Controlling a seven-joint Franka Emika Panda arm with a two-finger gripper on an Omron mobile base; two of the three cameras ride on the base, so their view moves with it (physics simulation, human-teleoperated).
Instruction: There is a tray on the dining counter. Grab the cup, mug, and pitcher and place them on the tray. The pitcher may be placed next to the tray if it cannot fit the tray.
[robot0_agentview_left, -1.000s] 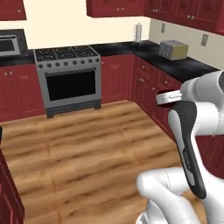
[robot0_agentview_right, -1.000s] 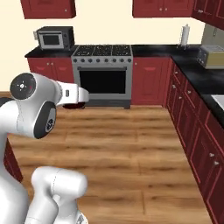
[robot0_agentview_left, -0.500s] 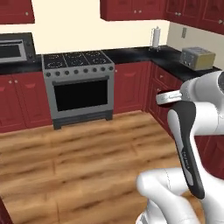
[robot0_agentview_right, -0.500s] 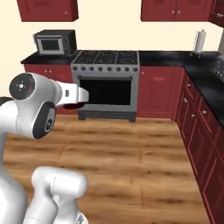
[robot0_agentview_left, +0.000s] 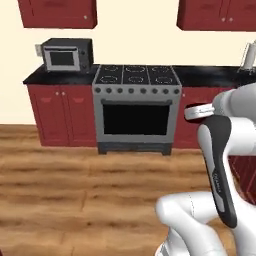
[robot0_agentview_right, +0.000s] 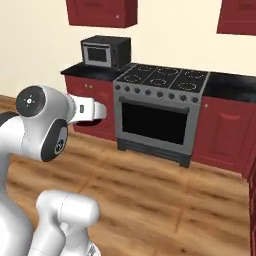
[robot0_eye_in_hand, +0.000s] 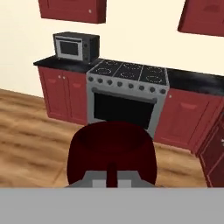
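Dark red and low, the mug (robot0_eye_in_hand: 112, 151) sat right at the front of the hand view, its open mouth facing up and its handle pinched by the gripper (robot0_eye_in_hand: 112, 175), whose jaws were pressed nearly together on the thin handle. That narrow pinch on the handle was probably why the mug hung level: the handle is slim enough to clamp firmly, and holding it upright suits setting it down flat later. In the right base view the mug showed as a dark sliver under the white hand (robot0_agentview_right: 86, 110), carried high and close to the arm, which looked like a travelling pose rather than a reach. Ahead stood a grey stove (robot0_agentview_left: 136, 110) between red cabinets (robot0_agentview_left: 62, 115), with a microwave (robot0_agentview_left: 66, 55) on the black worktop (robot0_agentview_left: 60, 76) and bare wooden floor (robot0_agentview_left: 75, 195) in front. By my reading, the mug was in transit and its placing on the tray not yet done.
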